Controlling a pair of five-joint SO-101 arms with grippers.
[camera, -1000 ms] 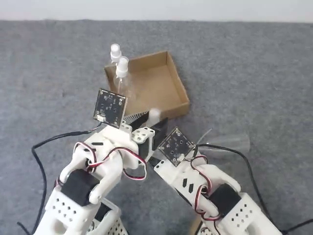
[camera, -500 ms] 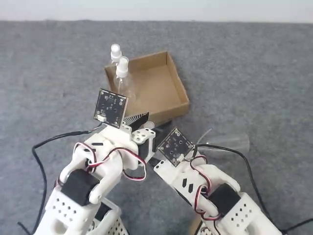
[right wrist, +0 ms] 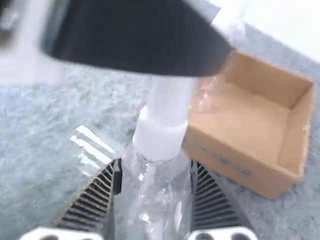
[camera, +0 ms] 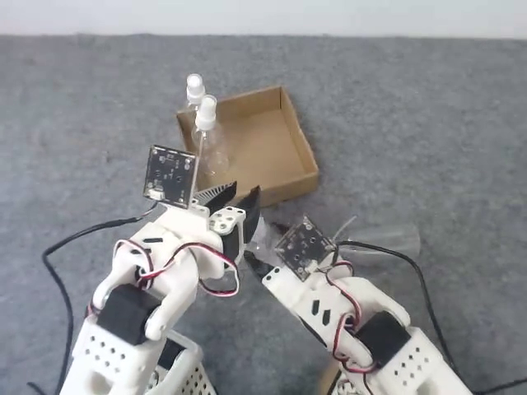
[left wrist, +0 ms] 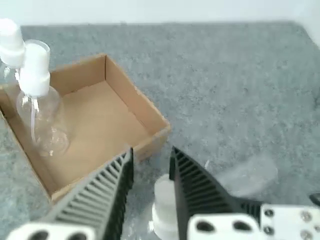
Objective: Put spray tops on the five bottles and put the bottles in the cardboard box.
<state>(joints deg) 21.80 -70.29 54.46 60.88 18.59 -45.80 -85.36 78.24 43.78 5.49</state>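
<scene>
The right end effector point(right wrist: 155, 168) is clenched on the held bottle point(right wrist: 156, 200), a clear one. Its two ribbed fingers press the shoulders on either side, just under the neck. The held bottle stands upright in that grasp, and a white spray top point(right wrist: 161, 127) sits on its neck; whether it is fully seated cannot be told. In the high view this pair is low in the centre of the frame, largely under the right arm's wrist camera board.

The left end effector point(left wrist: 151, 151) is released. Its fingers stand apart with the spray top below them, partly hidden by one finger. In the high view it lies just left of centre, its tips pointing toward the near wall of the cardboard box point(camera: 280, 144) and stopping just short of it.

The cardboard box sits above centre in the high view, open side up, on the grey tabletop point(camera: 428, 123). In its upper-left corner are two standing bottles point(camera: 207, 140), both clear, upright and capped in white, one right behind the other.

A lying bottle point(camera: 391, 241), also clear, rests on its side on the tabletop right of centre, beside the right arm and well apart from the cardboard box. Black cables point(camera: 58, 271) trail over the tabletop from both arms toward the lower edge.
</scene>
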